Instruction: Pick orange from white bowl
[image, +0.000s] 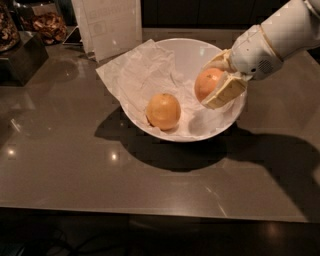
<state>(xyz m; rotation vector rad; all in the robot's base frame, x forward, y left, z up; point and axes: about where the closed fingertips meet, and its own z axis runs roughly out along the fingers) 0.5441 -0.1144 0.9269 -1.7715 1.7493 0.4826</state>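
Observation:
The white bowl (150, 127), lined with crumpled white paper, sits in the middle of the dark table. My gripper (218, 78) is at the bowl's right side, shut on the reddish orange (206, 83), which hangs lifted above the paper; one cream finger (225, 91) lies across its front, the other behind it. A paler yellow-orange fruit (163, 111) rests in the bowl's bottom, left of the gripper.
A white sign card (111, 25) stands behind the bowl. A dark box (22, 57) and containers of snacks (45, 22) are at the back left. The table's front edge (150, 212) runs along the bottom.

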